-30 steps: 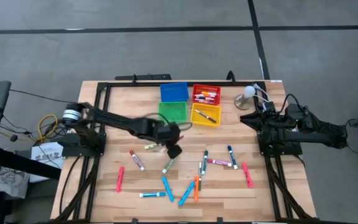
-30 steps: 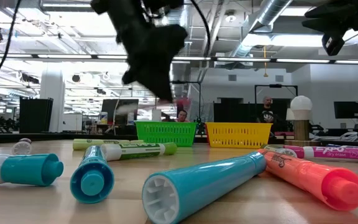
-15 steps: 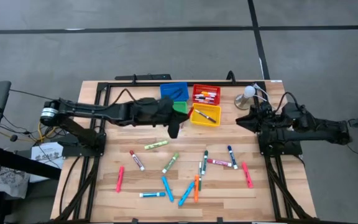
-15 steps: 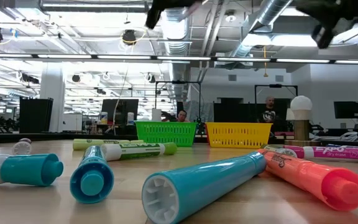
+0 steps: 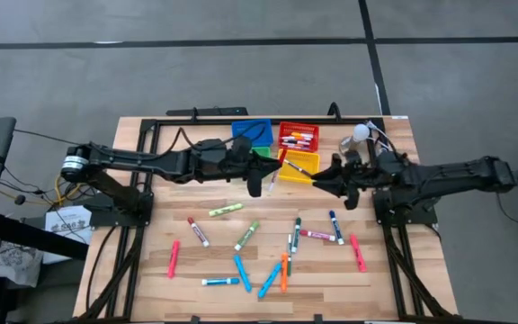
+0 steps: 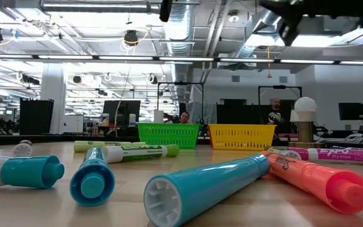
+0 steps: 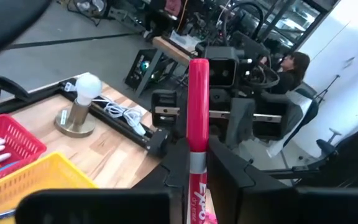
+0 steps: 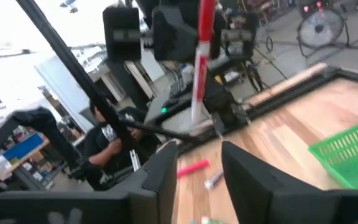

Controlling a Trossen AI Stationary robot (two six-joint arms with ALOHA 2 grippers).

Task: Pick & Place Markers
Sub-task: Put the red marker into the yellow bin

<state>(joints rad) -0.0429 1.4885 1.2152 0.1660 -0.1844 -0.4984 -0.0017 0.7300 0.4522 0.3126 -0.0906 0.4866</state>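
Note:
My left gripper [image 5: 257,178] hangs above the table's middle, just near of the green bin [image 5: 261,153], shut on a red-capped white marker [image 7: 198,93]. That marker also shows in the right wrist view [image 8: 199,56]. My right gripper [image 5: 317,179] reaches in from the right, beside the yellow bin [image 5: 302,166]. It faces the marker, fingers open [image 8: 197,168] with nothing between them. Several more markers [image 5: 268,247] lie flat on the wood near the table's front. My left gripper pinches the marker's white body [image 7: 195,169] between its two fingers. The marker lies across the fingers and sticks out on both sides of them. It is lifted clear of the table.
A blue bin [image 5: 252,132] and a red bin [image 5: 298,137] holding markers stand behind the green and yellow ones. A small lamp with a round bulb [image 5: 358,139] stands at the far right. Black frame rails run along the table's sides.
My left gripper has risen from just above the loose markers and gone toward the far edge, tipping from pointing down to about level. My right arm has stretched from the right edge toward the table's middle, toward the left gripper.

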